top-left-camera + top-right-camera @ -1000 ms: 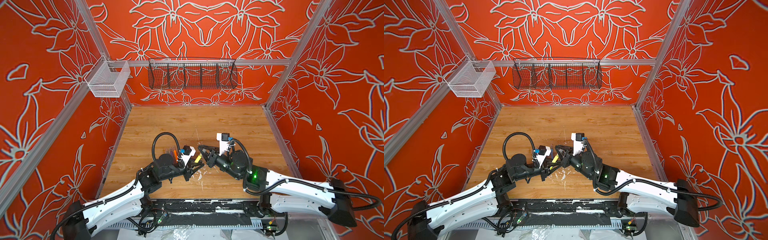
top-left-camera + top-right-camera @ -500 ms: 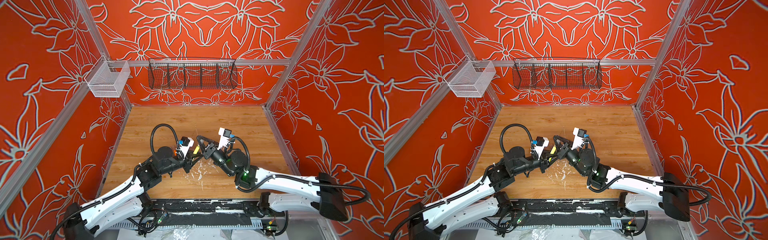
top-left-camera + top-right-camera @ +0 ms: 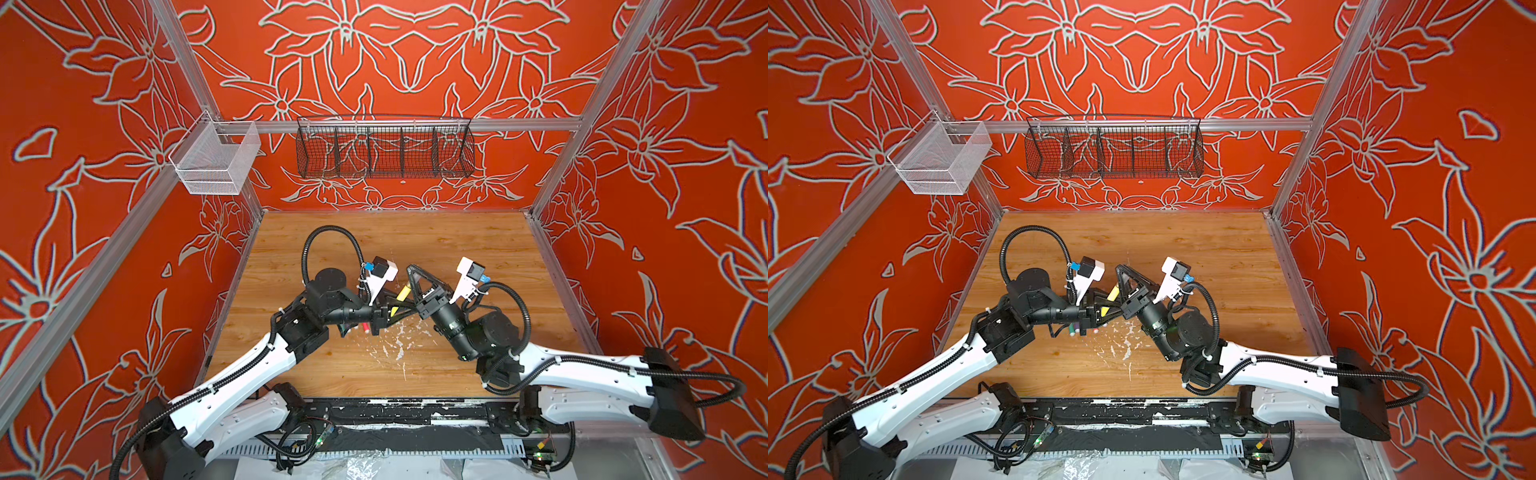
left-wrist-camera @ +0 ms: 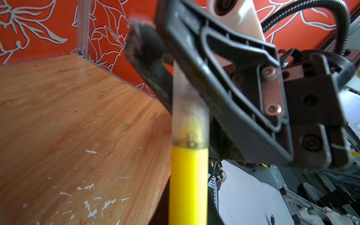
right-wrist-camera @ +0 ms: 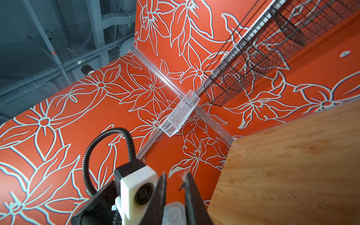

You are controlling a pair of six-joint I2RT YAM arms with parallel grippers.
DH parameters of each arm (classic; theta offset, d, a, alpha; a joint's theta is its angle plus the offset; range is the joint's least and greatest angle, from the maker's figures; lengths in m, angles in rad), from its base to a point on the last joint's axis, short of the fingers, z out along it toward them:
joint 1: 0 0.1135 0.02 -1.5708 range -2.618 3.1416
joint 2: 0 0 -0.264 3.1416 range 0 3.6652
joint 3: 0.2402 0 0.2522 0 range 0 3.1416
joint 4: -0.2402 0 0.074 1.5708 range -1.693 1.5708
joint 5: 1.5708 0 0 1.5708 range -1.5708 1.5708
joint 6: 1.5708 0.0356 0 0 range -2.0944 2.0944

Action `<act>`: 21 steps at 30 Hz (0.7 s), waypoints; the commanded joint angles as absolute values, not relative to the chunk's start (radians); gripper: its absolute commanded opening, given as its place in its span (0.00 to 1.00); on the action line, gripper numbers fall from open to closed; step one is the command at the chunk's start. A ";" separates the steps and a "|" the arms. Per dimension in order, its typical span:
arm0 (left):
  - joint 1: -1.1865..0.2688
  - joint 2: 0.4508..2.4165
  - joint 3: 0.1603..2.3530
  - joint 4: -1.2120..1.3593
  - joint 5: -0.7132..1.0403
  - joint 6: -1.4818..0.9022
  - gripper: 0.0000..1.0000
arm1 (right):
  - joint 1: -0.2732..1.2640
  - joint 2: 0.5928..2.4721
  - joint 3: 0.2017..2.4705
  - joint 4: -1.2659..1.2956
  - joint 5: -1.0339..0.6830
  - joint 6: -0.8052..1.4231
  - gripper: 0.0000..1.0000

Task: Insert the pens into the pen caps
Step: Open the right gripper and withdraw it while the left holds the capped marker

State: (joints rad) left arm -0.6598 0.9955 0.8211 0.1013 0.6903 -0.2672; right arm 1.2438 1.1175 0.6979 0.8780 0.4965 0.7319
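I had the left gripper (image 3: 395, 308) clamped on the yellow pen (image 4: 188, 185), the right gripper (image 5: 175, 187) pinching the cap (image 5: 174, 213), coaxial for seating.

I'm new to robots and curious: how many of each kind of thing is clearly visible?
Robot arms: 2 (left arm, right arm)
Wall baskets: 2 (white mesh basket, black wire basket)
Yellow pen: 1
Clear cap: 1
Total: 6; other pens, mostly hidden, uncounted.

Glossy plastic pen (image 4: 188, 185), frosted cap (image 4: 190, 116), woodgrain table (image 4: 78, 116)
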 commanded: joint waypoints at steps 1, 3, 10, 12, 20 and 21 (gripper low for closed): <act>-0.586 1.066 0.935 0.303 0.303 -0.278 0.00 | 1.409 1.155 0.627 0.666 0.109 0.764 0.00; -0.586 1.081 0.951 0.274 0.240 -0.240 0.00 | 1.408 1.134 0.618 0.661 0.124 0.762 0.00; -0.621 1.097 0.936 0.134 0.092 -0.241 0.00 | 1.374 0.862 0.780 0.030 0.399 0.712 0.42; -0.695 1.116 0.922 0.056 -0.020 -0.254 0.00 | 1.356 0.774 0.854 -0.174 0.517 0.718 0.86; -0.970 1.261 0.886 -0.118 -0.436 -0.551 0.00 | 1.321 0.683 1.173 -0.588 0.825 0.605 0.97; -0.989 1.286 0.890 -0.140 -0.490 -0.584 0.00 | 1.317 0.698 1.210 -0.606 0.889 0.568 0.98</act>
